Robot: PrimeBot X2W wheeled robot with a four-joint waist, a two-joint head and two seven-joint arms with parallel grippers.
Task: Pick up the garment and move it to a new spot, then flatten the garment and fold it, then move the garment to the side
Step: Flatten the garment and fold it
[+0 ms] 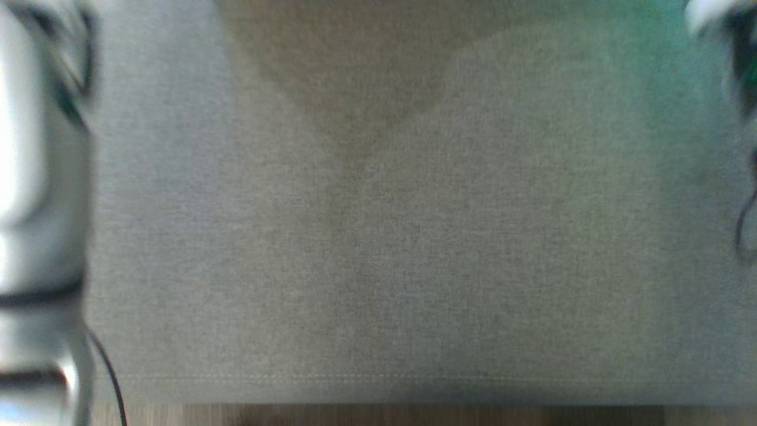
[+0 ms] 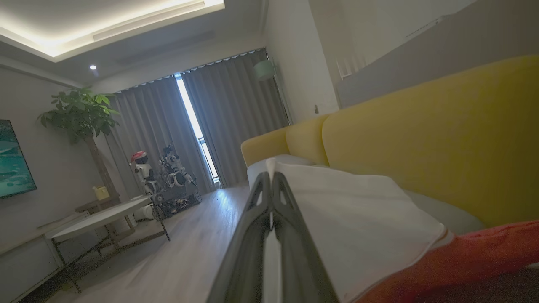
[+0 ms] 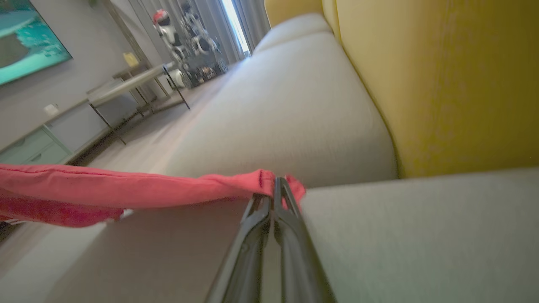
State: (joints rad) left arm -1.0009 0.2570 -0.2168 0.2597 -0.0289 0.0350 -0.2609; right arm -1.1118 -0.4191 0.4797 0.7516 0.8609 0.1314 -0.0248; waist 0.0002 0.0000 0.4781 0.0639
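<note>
Pinching garment (image 3: 126, 189) over sofa (image 3: 294, 105), I see right gripper (image 3: 276, 183) jaws on red hem, left gripper (image 2: 271, 176) jaws on white part.

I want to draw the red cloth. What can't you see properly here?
- Garment shape: right wrist view, cut off by the left edge.
- Its white part: left wrist view, bottom hidden by the left gripper.
- Head view: blurred, so the pale forearm and grey sofa seat lack detail.

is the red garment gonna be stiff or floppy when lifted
Likely floppy: the garment droops away from the right end effector. Probably light, as a thin fingertip pinch carries it. Could slip, with only an edge clamped.
</note>
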